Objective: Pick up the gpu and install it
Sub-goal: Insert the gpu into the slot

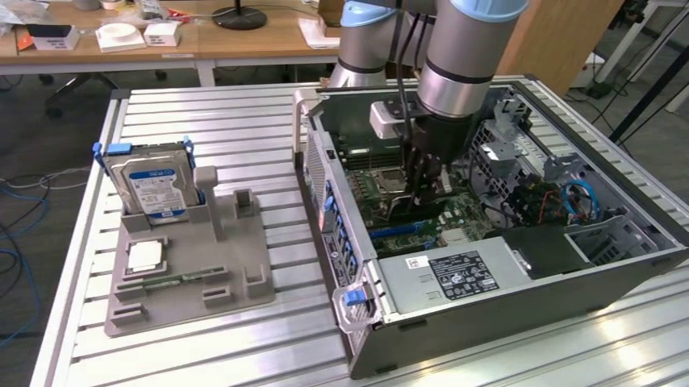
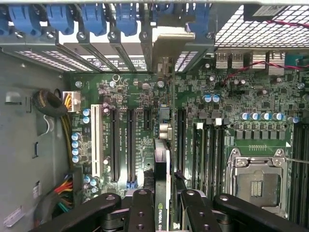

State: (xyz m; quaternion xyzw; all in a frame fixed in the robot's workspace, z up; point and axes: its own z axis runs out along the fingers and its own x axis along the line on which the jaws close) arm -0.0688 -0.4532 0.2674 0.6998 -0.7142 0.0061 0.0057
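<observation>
The arm reaches down into the open computer case (image 1: pixel 603 266), which lies on the table (image 1: pixel 215 105) at the exterior view's right. The gripper (image 2: pixel 164 203) is closed on the gpu (image 2: pixel 162 183) and holds it on edge, just above the green motherboard (image 2: pixel 231 96), in line with the long dark slots (image 2: pixel 130 145). Its metal bracket (image 2: pixel 166 41) points to the case's rear wall. At the exterior view's left, a grey holder (image 1: pixel 194 274) carries the hard drive (image 1: pixel 151 185).

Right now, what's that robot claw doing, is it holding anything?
Gripper: shut on the gpu, holding the card on edge inside the open computer case, just above the motherboard.
</observation>
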